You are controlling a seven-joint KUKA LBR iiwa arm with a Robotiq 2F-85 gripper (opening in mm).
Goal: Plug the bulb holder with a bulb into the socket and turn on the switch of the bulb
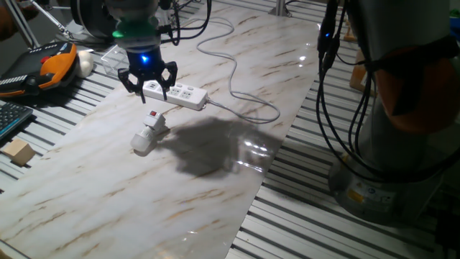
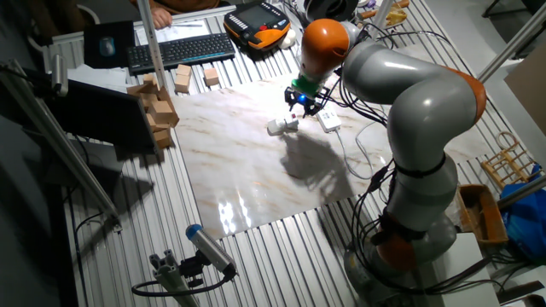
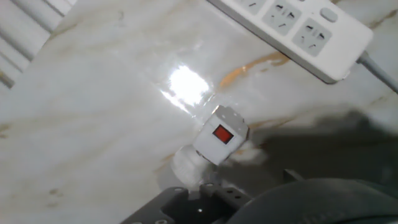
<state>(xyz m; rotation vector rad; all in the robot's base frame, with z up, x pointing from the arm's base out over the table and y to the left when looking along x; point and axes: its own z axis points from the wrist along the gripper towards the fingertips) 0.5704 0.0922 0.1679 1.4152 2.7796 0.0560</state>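
The bulb holder (image 1: 152,124) lies on its side on the marble table, its red switch (image 1: 152,115) facing up and its frosted bulb (image 1: 140,142) pointing toward the front; it is unlit. Just behind it lies the socket (image 1: 180,93), a long white power strip. My gripper (image 1: 149,89) hangs open high over the holder, holding nothing. In the hand view the bulb holder (image 3: 219,135) sits at centre with the bulb (image 3: 186,165) below it and the socket (image 3: 298,28) at the top right. The other fixed view shows the gripper (image 2: 304,102) above the holder (image 2: 281,126).
The strip's grey cable (image 1: 248,106) loops off to the right and back. An orange pendant (image 1: 56,63), a keyboard (image 1: 11,119) and a wooden block (image 1: 19,152) lie left of the marble slab. More wooden blocks (image 2: 158,107) stand at that side. The arm's base (image 2: 409,239) stands beyond the slab's right edge.
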